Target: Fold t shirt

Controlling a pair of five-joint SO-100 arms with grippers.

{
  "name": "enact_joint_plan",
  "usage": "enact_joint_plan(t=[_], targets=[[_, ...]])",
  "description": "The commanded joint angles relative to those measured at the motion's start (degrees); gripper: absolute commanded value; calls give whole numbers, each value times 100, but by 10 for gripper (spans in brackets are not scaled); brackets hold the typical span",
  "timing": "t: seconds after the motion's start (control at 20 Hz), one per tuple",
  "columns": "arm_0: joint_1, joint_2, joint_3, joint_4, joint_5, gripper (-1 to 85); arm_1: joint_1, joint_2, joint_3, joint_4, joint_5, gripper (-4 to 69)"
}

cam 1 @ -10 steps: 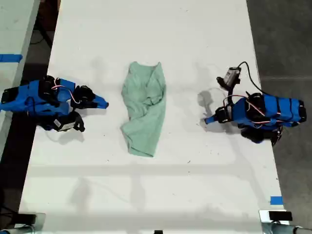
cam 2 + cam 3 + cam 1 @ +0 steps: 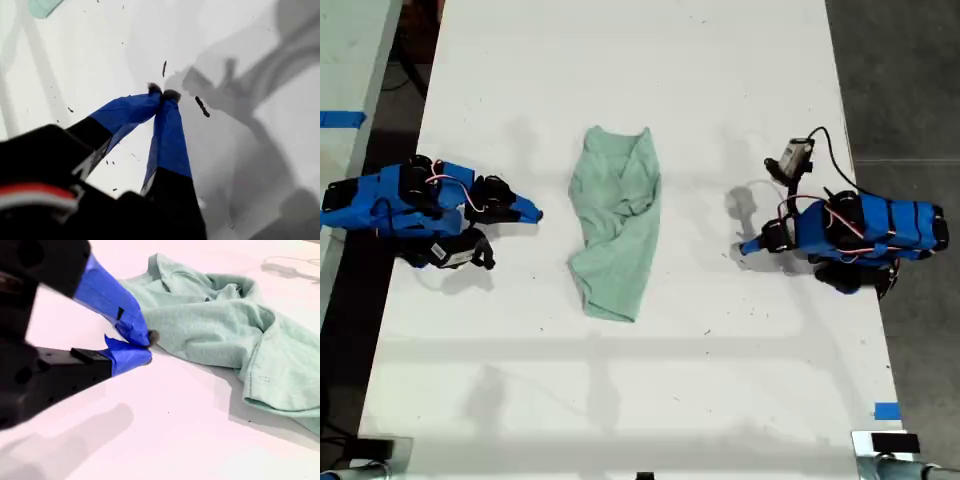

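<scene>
**A:** Where is the shirt (image 2: 615, 225)?

**B:** Mid-frame in the exterior view, lying on the white table (image 2: 620, 60) as a long, rumpled strip that runs from upper centre down towards the lower centre. It is partly bunched over itself, with creases across the middle, so it is not spread flat.

**A:** And the tools?

**B:** My second gripper (image 2: 533, 213) sits at the exterior view's left, its tips just short of the shirt's edge. In its own camera the jaws are pressed together on nothing (image 2: 147, 347), with the cloth (image 2: 220, 325) right ahead. My first gripper (image 2: 748, 246) is at the exterior view's right, farther from the cloth. Its jaws also meet at the tips, empty (image 2: 162, 95), and only a scrap of green (image 2: 42, 6) shows in its camera.

**A:** How will the cloth handle?

**B:** I judge it light, soft and limp. It should drape and drag rather than hold a shape, and a pinch may catch several layers where it is bunched. It could also slide on the smooth tabletop.

**A:** Where to take hold?

**B:** Probably at a hem or corner along a long edge, where one layer lifts clear. Both jaws need to spread first. Taking the two ends together would likely keep the strip from twisting.
</scene>
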Motion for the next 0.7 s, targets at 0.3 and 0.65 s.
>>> enact_joint_plan(t=[0.3,0.65], targets=[[26,18,246,-44,-176,-2,35,62,299,-26,70,-4],[1151,-2496,-2531,105,-1213,-2,-562,-2303,-2417,141,800,-5]])
